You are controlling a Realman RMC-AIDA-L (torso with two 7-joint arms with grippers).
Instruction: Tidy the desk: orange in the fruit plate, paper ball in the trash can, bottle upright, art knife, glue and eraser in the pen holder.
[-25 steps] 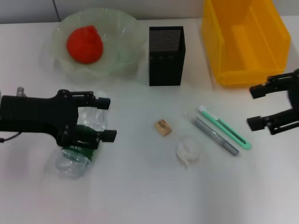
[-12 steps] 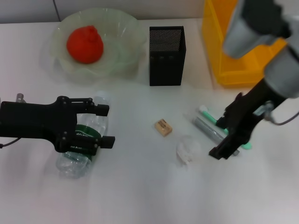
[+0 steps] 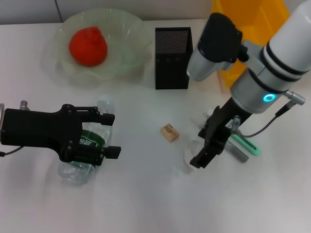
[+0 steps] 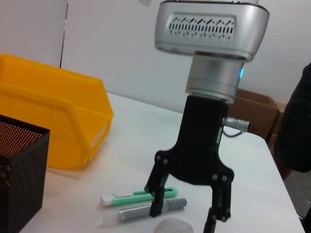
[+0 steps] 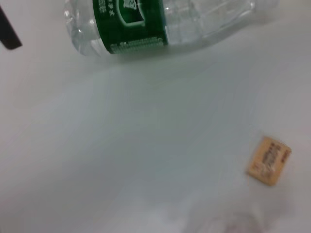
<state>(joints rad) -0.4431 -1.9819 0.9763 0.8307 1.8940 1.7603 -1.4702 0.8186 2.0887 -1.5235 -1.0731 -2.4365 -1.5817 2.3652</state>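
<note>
Materials and finishes on a smooth, matt white desk (image 3: 146, 204)

Upper left of the head view: a translucent, glossy pale-green fruit plate (image 3: 127, 58) holds a matt orange (image 3: 88, 46). The bottle (image 3: 80, 150) is clear crinkled plastic with a glossy green label. The pen holder (image 3: 173, 58) is black mesh metal. At upper right, the yellow bin (image 3: 262, 29) is smooth plastic. The eraser (image 3: 169, 132) looks matt tan. The paper ball (image 4: 171, 226) is whitish.

One orange (image 3: 88, 46), one fruit plate (image 3: 127, 60), one pen holder (image 3: 173, 58), one yellow bin (image 3: 252, 29). One bottle (image 3: 77, 167), one eraser (image 3: 169, 132), one art knife (image 3: 246, 144), one glue stick (image 3: 238, 153). Apparently one paper ball (image 3: 190, 154), partly hidden.
</note>
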